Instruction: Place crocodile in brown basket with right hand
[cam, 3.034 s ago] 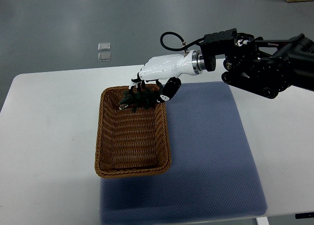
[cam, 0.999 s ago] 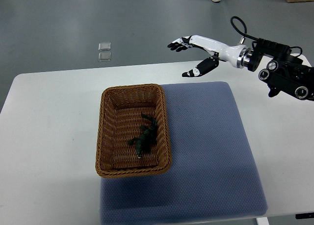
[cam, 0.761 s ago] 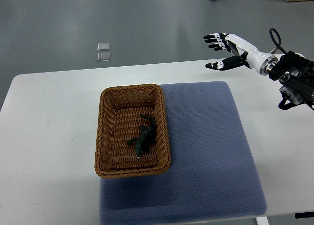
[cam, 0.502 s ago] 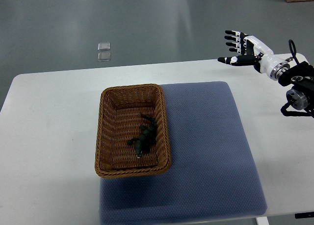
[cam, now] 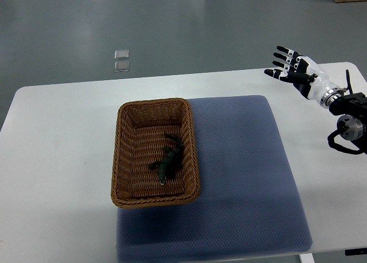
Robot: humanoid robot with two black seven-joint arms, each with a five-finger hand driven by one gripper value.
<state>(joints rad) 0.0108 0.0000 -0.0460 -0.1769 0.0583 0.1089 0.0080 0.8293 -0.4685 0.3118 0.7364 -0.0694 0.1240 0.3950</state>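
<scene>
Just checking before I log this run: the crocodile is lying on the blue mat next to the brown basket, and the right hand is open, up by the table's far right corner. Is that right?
Not quite. The top view shows the crocodile lying inside the brown basket, not on the blue mat. The right hand is open, as said.

1 camera looks steeply down at the table [cam: 57,160] from the robot's side.
</scene>
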